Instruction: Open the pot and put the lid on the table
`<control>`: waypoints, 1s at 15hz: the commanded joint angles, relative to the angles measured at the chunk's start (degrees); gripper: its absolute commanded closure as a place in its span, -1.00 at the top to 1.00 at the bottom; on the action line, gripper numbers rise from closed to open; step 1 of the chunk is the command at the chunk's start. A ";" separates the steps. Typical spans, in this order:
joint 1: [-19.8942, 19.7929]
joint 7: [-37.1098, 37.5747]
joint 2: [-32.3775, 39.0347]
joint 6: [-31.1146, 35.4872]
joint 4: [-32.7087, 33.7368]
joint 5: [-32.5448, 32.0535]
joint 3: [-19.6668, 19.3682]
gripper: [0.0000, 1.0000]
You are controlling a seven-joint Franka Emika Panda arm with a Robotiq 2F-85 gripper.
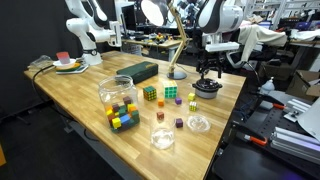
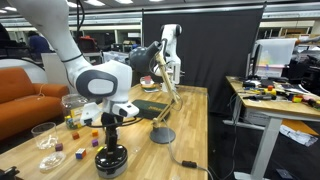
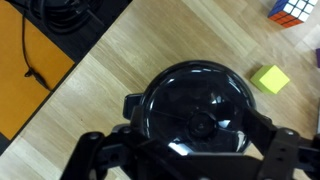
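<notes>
Light-brown planks of the tabletop (image 3: 110, 70) fill the wrist view, and both exterior views show a lab crowded with benches and other robot arms. Seen from the wrist, the fingers (image 3: 100, 152) stand spread wide and released, one on each side of the lid (image 3: 195, 90), and they grasp nothing. Whether their tips touch the lid's rim cannot be told.

The lid is dark and glossy, with a knob (image 3: 203, 125) in its middle, and sits closed on the pot (image 2: 110, 163). The pot stands on the tabletop near its edge, straight below the fingers in both exterior views.

A yellow block (image 3: 269, 78) lies just beside the pot but apart from it, and a Rubik's cube (image 3: 290, 10) sits farther out at the corner of the wrist view. Black cables (image 3: 65, 15) hang beyond the tabletop's dark edge.

In an exterior view the desk lamp (image 1: 177, 72) stands near the pot on its round base. Two clear dishes (image 1: 198, 124) lie nearer the front of the tabletop, with small coloured cubes scattered between them and the pot. A jar of coloured blocks (image 1: 118, 100) and a dark box (image 1: 138, 71) sit well apart from the pot, on the far side of the cubes.
</notes>
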 commanded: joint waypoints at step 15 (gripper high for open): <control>-0.23 -3.14 5.38 -1.53 5.64 3.30 0.27 -0.09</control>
